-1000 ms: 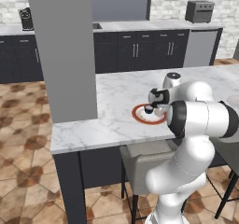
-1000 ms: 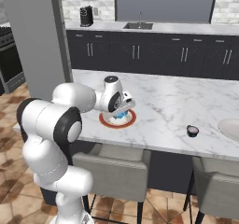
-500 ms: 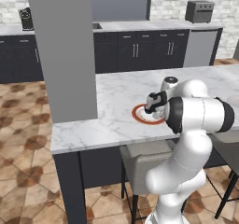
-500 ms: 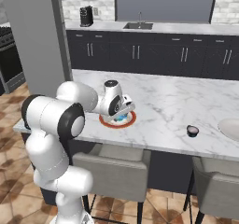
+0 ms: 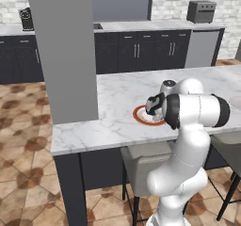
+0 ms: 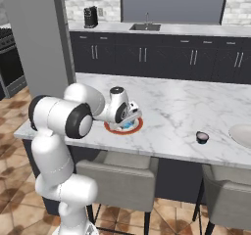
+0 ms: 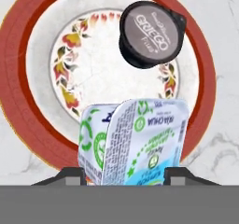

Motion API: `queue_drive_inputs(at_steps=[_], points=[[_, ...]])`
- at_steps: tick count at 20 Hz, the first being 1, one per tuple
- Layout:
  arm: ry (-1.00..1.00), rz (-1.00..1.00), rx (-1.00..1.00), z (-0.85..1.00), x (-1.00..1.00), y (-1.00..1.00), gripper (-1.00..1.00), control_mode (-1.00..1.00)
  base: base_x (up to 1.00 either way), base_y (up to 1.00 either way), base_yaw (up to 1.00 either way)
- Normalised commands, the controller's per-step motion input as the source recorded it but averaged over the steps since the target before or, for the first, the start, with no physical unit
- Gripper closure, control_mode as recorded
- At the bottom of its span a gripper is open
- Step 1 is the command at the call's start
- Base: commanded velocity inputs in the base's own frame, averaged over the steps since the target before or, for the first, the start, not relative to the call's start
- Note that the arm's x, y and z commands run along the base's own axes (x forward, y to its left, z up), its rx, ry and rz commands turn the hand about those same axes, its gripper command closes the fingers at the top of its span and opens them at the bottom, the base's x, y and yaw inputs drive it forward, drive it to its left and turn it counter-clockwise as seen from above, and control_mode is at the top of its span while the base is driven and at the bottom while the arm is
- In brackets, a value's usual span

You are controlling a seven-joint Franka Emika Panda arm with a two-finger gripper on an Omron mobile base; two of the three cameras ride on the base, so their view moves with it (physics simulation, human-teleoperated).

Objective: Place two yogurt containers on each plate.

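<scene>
The tool [image 7: 125,176] is lowering the light blue yogurt cup [image 7: 135,141], its jaws gripping it over the red-rimmed plate [image 7: 18,78]; likely a placement. The dark yogurt cup [image 7: 150,33] is sitting on that plate, lid up. The blue cup is lying tilted, its long axis across the jaws. Another dark cup [image 6: 202,137] is waiting on the counter [image 6: 171,106], well apart from the plate

Arm bent low over the counter, gripper [image 7: 125,174] pointed down, jaws closed on a blue cup [image 7: 133,141]
</scene>
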Motion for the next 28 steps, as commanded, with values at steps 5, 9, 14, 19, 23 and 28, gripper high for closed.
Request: queue_drive_inputs(at_steps=[5,9,14,19,23,28], points=[[0.0,0.0,0.0,-0.21,0.05,0.0,1.0,-1.0,0.0,0.0,0.0],[0.0,0.0,0.0,-0.21,0.03,0.0,1.0,-1.0,0.0,0.0,0.0],[0.0,0.0,0.0,-0.17,0.03,0.0,1.0,-1.0,0.0,0.0,0.0],[0.0,0.0,-0.01,-0.01,0.01,0.06,-1.0,-1.0,0.0,0.0,0.0],[0.0,0.0,0.0,0.08,0.0,0.0,-1.0,-1.0,0.0,0.0,0.0],[0.0,0.0,-0.01,0.11,0.0,0.07,-1.0,-1.0,0.0,0.0,0.0]])
